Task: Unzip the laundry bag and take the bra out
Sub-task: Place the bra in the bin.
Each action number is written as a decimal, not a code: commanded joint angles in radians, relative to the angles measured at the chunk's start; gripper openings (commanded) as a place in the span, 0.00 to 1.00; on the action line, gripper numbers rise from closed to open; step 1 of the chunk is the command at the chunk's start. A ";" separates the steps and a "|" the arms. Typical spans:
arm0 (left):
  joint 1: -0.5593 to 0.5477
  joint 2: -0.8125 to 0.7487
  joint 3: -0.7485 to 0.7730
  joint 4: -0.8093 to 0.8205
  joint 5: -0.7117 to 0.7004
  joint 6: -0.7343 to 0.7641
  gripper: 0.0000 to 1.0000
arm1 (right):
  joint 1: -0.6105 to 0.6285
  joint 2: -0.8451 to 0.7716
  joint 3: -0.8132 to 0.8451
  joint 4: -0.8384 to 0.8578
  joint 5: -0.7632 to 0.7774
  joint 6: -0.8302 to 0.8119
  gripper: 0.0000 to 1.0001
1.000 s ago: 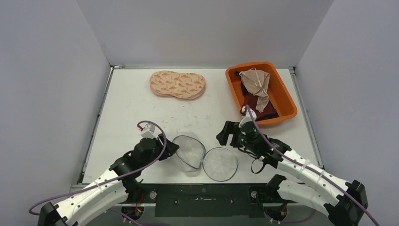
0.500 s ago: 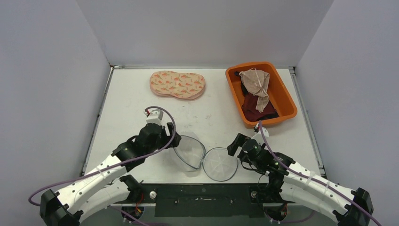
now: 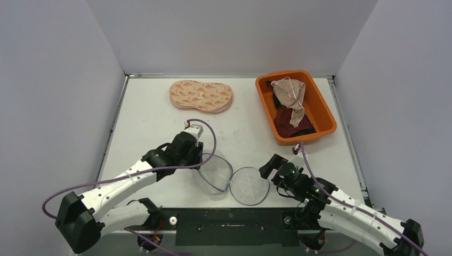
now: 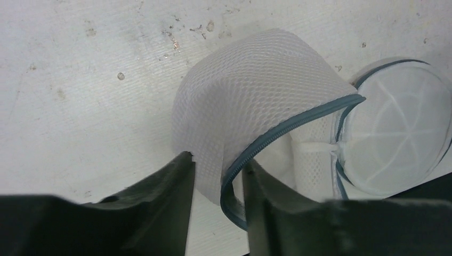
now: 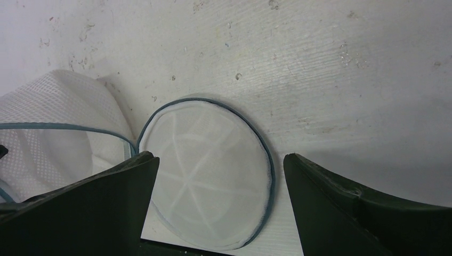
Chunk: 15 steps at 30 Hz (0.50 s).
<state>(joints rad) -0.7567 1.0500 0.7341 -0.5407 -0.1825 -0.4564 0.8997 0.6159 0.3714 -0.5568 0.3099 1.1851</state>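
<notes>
Nearest the bottom of the overhead view, the left claw (image 4: pixel 217 161) has closed partway on the near rim of the mesh laundry bag (image 4: pixel 250 85). The netting and the grey zip edge (image 4: pixel 288 128) fill the gap between its fingers, so it appears about to take hold of the bag. Just to the right, the right claw (image 5: pixel 219 157) hangs spread wide and holds nothing, poised over the bag's round lid (image 5: pixel 208 176). The lid lies flat on the tabletop (image 3: pixel 144 117), hinged to the domed half. The bag is unzipped all the way round, and both wrist views show only bare mesh inside. Well beyond it, at upper centre of the overhead frame, the peach patterned bra (image 3: pixel 201 96) lies alone on the tabletop, apart from the bag. At upper right an orange bin (image 3: pixel 320 133) holds crumpled clothes (image 3: pixel 290 101). The bra looks to be out already, so what comes next is probably to close the left claw on the bag's rim. When it later lets go, the left claw should open fully before it rises, because the loose netting could catch on a finger and drag the bag. A straight lift would leave the dome where it sits. The right claw should next close on the lid's edge.
</notes>
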 commanded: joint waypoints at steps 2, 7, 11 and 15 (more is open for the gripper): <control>0.008 -0.026 0.027 0.037 0.009 0.002 0.21 | 0.010 -0.049 -0.026 -0.025 0.018 0.054 0.91; 0.006 -0.115 -0.067 0.128 0.004 -0.138 0.00 | 0.010 -0.033 -0.071 0.014 0.004 0.083 0.90; 0.002 -0.187 -0.156 0.171 -0.011 -0.240 0.00 | 0.012 0.011 -0.096 0.043 -0.012 0.093 0.86; 0.001 -0.233 -0.200 0.179 -0.028 -0.283 0.00 | 0.017 0.056 -0.116 0.083 -0.023 0.094 0.78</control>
<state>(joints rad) -0.7532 0.8555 0.5568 -0.4358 -0.1860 -0.6540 0.9051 0.6395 0.2710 -0.5549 0.2935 1.2602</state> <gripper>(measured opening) 0.017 0.812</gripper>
